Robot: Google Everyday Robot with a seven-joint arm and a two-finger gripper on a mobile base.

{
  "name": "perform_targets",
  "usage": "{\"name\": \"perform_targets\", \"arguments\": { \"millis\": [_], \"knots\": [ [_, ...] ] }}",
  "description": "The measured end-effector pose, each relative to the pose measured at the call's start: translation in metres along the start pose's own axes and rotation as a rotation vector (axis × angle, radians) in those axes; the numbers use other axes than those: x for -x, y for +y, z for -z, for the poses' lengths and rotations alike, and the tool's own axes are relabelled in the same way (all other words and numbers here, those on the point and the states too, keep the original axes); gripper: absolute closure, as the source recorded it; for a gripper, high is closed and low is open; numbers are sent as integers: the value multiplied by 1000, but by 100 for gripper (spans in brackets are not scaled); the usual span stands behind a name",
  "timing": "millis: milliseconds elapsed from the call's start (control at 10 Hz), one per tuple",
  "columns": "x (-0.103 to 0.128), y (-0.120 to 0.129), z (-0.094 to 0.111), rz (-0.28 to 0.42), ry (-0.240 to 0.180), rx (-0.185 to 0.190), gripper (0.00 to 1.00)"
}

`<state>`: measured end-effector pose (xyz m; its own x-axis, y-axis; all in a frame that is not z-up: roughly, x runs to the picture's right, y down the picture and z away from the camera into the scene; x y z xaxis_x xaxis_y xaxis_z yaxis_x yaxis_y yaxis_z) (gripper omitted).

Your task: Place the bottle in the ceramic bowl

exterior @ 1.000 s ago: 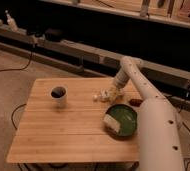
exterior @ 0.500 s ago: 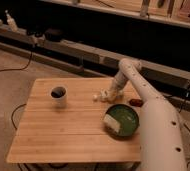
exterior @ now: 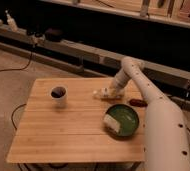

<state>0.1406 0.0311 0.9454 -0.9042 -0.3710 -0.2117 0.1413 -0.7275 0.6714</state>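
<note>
- Wooden tabletop [exterior: 63, 130] is carrying the bowl, the mug and the small reddish-brown object; slatted, light-coloured.
- White arm [exterior: 160, 125] is reaching in from the lower right, bending at the elbow near the far edge and angling down toward the tabletop's middle-right.
- Gripper [exterior: 108, 93] is sitting low over the tabletop, just behind the ceramic bowl [exterior: 121, 120].
- Bottle [exterior: 101, 93] is lying at the gripper's tip, pale, pointing left, close to the wood; cannot tell whether it is touching the surface.
- Jaws: cannot tell whether they are apart or clamped on the bottle; the two are blending together at that spot.
- Ceramic bowl is resting on the tabletop near the right edge, green inside, darker rim.
- Pale cream block [exterior: 111, 124] is lying inside the bowl against its left wall.
- Bottle is lying outside the bowl, just beyond its far rim.
- White mug [exterior: 58, 95], dark inside, is standing upright on the left part of the tabletop, well apart from the bowl.
- Small reddish-brown object [exterior: 137, 102] is lying on the tabletop between the bowl's far-right rim and the arm.
</note>
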Motion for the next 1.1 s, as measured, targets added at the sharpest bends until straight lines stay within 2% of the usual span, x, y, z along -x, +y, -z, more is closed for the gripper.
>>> {"name": "perform_targets", "arguments": {
  "millis": [300, 400, 600, 1000, 1100],
  "knots": [
    [-5, -5, 31, 56, 29, 17, 96],
    [-6, -10, 42, 80, 34, 11, 96],
    [-1, -28, 61, 100, 31, -20, 96],
    [24, -88, 89, 60, -15, -98, 95],
    [31, -107, 92, 64, -44, -119, 88]
  ]
}}
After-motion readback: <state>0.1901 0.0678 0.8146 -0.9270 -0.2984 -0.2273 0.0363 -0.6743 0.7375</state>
